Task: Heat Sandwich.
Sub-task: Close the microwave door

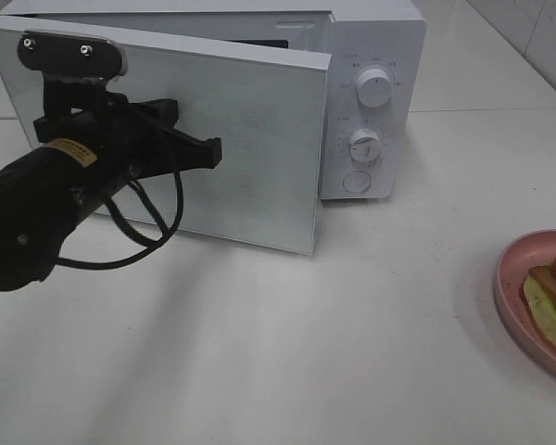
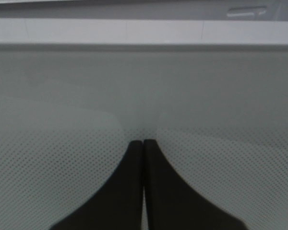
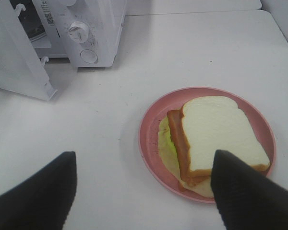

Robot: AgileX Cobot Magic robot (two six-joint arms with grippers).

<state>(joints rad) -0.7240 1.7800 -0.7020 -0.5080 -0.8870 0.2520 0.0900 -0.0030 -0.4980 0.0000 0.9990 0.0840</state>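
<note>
White-bread sandwich (image 3: 216,141), brown, green layers, pink plate (image 3: 149,139).

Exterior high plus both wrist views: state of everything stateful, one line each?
White microwave door: partly open, swung out toward the table.
White microwave body: upright at the back of the table; its inside is hardly in view.
Sandwich of white bread with brown and green filling: on the plate, not yet in the microwave.
Round pink plate: flat on the table, holding the sandwich.
Left gripper: jaws shut, tips at the door.
Right gripper: jaws open above the plate, holding nothing.

L pincer (image 2: 143,143) closed; R pincer (image 3: 144,191) spread wide.
</note>
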